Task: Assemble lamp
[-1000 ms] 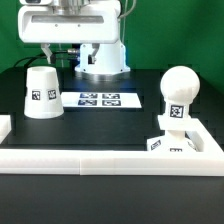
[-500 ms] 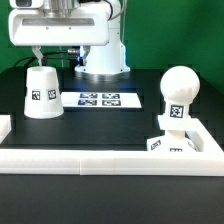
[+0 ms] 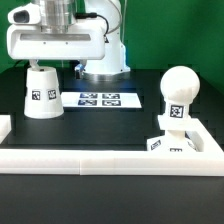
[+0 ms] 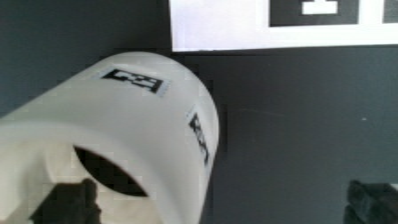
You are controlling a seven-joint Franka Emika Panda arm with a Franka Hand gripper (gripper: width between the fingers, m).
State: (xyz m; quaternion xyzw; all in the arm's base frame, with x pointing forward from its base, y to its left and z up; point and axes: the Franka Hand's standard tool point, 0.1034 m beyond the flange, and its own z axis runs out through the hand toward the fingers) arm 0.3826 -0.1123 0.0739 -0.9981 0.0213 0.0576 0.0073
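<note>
While the gripper straddles the shade's top rim, its fingers are spread, holding nothing. Standing at the exterior view's left beside the marker board, the shade looks light, rigid and smooth, so gripping its narrow top seems safest.

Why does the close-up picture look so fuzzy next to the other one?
In the wrist view the shade sits very near the lens, so it looks soft and stretched, and the dark fingers blur into the black table; the exterior view is evenly lit, with the bulb crisp.
</note>
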